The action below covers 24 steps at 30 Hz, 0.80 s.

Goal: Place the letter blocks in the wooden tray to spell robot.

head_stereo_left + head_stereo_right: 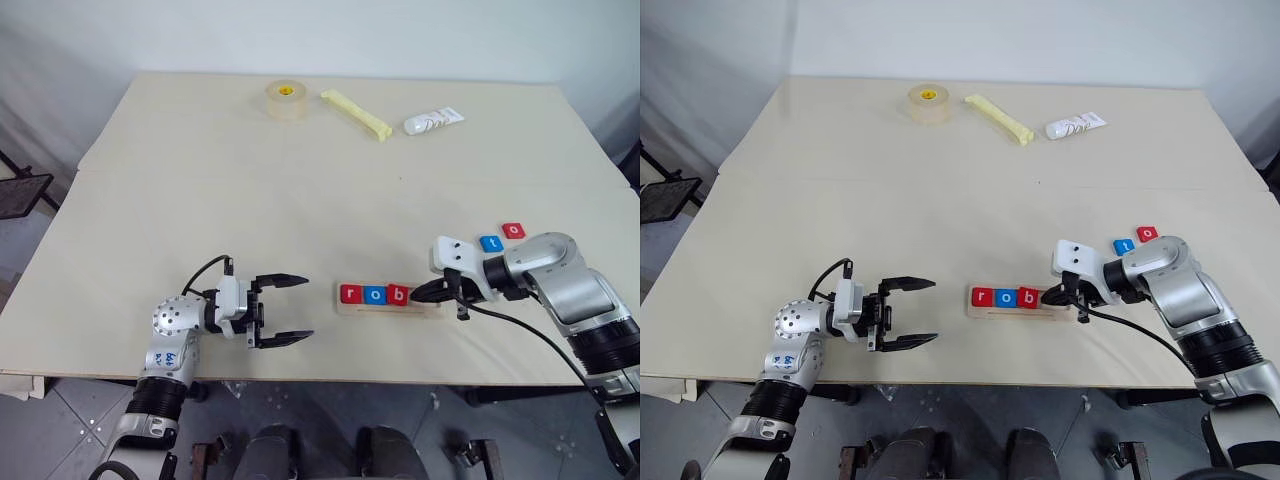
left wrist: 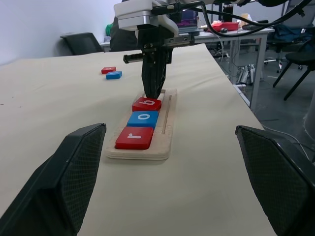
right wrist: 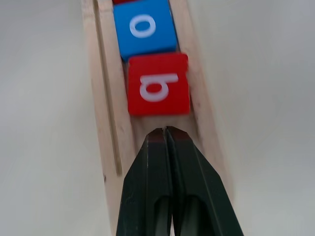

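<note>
Here the big pale worktop (image 1: 300,180) holds everything. The right gripper (image 1: 420,293) points down at the wooden tray (image 1: 392,306), and its two black fingers are pressed tight together with nothing between them. Its tips sit in the tray just beside the red b block (image 1: 398,294). The left gripper (image 1: 290,309) hovers over the worktop to the left of the tray, and its fingers are spread wide and hold nothing.

The tray lies near the front edge. In it sit three letter blocks in a row, touching: the red r block (image 1: 350,293), the blue o block (image 1: 374,294) and the red b. The blue t block (image 1: 491,243) and the red o block (image 1: 514,230) lie side by side on the worktop, behind the right arm.

Far back lie a roll of tape (image 1: 286,100), a yellow stick (image 1: 355,114) and a white tube (image 1: 433,121).
</note>
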Each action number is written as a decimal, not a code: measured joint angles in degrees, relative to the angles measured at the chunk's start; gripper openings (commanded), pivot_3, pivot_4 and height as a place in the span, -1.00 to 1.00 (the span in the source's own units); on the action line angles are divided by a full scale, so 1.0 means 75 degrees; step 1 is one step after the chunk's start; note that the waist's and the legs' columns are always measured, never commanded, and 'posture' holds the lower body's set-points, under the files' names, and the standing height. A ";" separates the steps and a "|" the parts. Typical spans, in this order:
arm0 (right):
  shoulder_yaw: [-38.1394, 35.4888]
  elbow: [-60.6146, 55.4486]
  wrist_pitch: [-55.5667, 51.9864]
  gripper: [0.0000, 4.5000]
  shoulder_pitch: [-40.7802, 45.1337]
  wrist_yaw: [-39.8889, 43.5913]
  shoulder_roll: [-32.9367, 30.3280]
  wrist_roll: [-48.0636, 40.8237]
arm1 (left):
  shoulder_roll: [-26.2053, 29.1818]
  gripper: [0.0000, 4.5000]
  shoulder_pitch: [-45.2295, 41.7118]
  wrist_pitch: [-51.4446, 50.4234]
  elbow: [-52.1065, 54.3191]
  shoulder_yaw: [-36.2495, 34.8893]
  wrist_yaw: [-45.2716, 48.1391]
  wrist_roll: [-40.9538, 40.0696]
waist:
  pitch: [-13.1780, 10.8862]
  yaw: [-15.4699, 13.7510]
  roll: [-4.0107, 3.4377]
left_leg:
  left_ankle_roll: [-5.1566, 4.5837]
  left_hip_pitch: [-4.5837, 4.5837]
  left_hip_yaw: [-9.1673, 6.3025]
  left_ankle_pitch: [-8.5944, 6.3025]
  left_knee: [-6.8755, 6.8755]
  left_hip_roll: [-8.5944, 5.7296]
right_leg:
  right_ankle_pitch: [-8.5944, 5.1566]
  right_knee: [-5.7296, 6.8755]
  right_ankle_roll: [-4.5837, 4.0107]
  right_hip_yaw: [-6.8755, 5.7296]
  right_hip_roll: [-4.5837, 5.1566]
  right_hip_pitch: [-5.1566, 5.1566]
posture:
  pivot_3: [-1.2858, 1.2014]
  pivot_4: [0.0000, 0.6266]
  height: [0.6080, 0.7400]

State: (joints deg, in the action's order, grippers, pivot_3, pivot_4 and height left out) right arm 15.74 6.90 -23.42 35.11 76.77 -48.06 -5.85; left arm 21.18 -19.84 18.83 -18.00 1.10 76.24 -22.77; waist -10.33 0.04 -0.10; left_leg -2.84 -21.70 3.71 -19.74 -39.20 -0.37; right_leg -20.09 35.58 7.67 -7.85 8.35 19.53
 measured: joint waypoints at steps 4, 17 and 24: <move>-0.0001 -0.0045 -0.0012 -0.97 -0.0004 -0.0021 0.0081 0.0005 | -0.0001 1.00 0.0014 -0.0001 0.0003 0.0001 -0.0054 0.0000 | 0.0000 -0.0003 0.0000 | 0.0000 0.0000 -0.0002 0.0000 0.0000 0.0000 | 0.0000 0.0000 0.0000 0.0001 0.0000 -0.0001 | 0.03 -0.52 1.00; -0.0067 -0.0292 -0.0071 -0.97 -0.0013 -0.0118 0.0076 -0.0016 | -0.0098 1.00 -0.0119 0.0057 -0.0131 0.0004 -0.0049 0.0011 | 0.0000 -0.0004 0.0000 | 0.0000 0.0000 -0.0001 0.0000 0.0000 -0.0001 | 0.0000 0.0001 0.0000 -0.0002 0.0000 0.0000 | 0.03 -0.52 1.00; -0.0514 -0.0685 -0.0267 -0.97 -0.0346 -0.0360 -0.0258 -0.0172 | -0.0092 1.00 -0.0176 0.0093 -0.0150 0.0011 0.0002 0.0016 | -0.0001 -0.0027 -0.0001 | 0.0000 -0.0006 -0.0004 0.0000 0.0000 -0.0001 | 0.0000 -0.0002 0.0000 -0.0003 0.0001 0.0003 | 0.03 -0.52 1.00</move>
State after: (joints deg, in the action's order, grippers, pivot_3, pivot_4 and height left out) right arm 11.88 1.76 -25.42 32.52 74.07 -49.99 -7.14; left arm 20.49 -21.16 19.53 -19.12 1.18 76.26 -22.65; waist -10.33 -0.16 -0.11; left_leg -2.85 -21.75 3.68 -19.74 -39.19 -0.38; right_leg -20.09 35.57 7.67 -7.87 8.35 19.55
